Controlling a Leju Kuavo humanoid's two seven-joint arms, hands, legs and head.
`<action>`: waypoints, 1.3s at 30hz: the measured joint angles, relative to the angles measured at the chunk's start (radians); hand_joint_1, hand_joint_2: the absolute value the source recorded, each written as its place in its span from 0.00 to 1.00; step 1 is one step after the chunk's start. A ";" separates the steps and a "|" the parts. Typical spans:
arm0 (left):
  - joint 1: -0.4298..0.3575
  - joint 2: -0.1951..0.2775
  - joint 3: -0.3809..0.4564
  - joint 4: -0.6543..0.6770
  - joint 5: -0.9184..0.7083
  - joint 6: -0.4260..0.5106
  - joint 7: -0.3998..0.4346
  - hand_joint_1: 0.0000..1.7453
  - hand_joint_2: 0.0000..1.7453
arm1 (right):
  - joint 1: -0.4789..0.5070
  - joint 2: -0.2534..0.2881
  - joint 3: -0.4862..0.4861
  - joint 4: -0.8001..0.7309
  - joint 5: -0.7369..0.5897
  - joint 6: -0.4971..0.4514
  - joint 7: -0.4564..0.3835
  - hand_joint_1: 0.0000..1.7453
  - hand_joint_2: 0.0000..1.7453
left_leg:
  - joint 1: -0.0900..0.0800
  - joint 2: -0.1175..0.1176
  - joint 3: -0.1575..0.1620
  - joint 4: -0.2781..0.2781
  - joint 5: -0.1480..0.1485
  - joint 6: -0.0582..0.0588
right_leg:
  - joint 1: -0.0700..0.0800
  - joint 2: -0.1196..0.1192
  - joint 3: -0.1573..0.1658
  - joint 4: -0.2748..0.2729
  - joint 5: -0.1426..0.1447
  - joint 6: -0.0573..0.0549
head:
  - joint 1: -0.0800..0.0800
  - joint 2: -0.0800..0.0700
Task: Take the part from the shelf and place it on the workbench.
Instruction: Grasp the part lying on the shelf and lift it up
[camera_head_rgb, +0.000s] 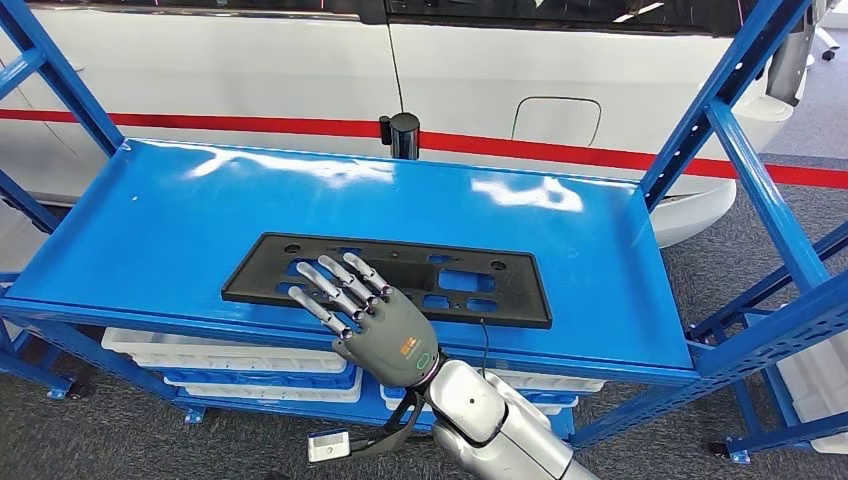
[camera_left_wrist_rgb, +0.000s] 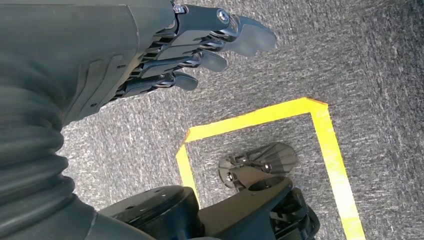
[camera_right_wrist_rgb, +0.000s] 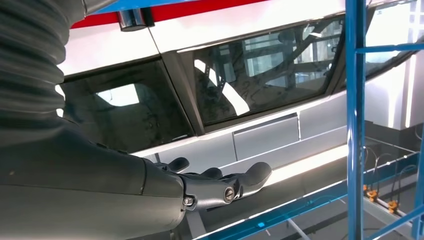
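The part (camera_head_rgb: 440, 282) is a flat black plastic plate with several cut-outs, lying on the blue shelf (camera_head_rgb: 180, 210) near its front edge. My right hand (camera_head_rgb: 362, 312) reaches over the shelf's front edge with its fingers spread above the plate's left half, holding nothing. The right wrist view shows the same hand (camera_right_wrist_rgb: 215, 184) stretched out flat. My left hand (camera_left_wrist_rgb: 200, 47) hangs at my side over the grey carpet with its fingers loosely extended and nothing in it.
Blue shelf uprights (camera_head_rgb: 745, 150) rise at both ends. A white car body with a red barrier belt in front of it stands right behind the shelf. A black cylinder (camera_head_rgb: 404, 135) sits at the shelf's back edge. White trays (camera_head_rgb: 210, 352) lie on the level below. Yellow floor tape (camera_left_wrist_rgb: 325, 135) marks the carpet.
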 joint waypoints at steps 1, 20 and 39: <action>0.000 0.000 0.000 0.000 -0.001 0.000 0.000 0.00 1.00 | -0.002 0.002 0.000 0.006 0.003 0.000 0.006 0.00 1.00 | 0.000 0.000 0.000 0.000 0.000 0.000 | 0.000 0.000 0.000 0.000 0.000 0.000 | 0.000 0.000; 0.000 0.000 0.024 0.000 -0.007 0.016 -0.010 0.00 1.00 | -0.052 0.036 -0.004 0.117 0.170 0.043 0.168 0.00 1.00 | 0.000 0.000 0.000 0.000 0.000 0.000 | 0.000 0.000 0.000 0.000 0.000 0.000 | 0.000 0.000; 0.013 0.000 0.066 0.000 -0.013 0.044 -0.041 0.00 1.00 | -0.096 0.031 -0.002 0.211 0.228 0.172 0.413 0.00 1.00 | 0.000 0.000 -0.001 0.000 0.000 0.000 | 0.000 0.000 0.000 0.000 0.000 0.000 | 0.000 0.000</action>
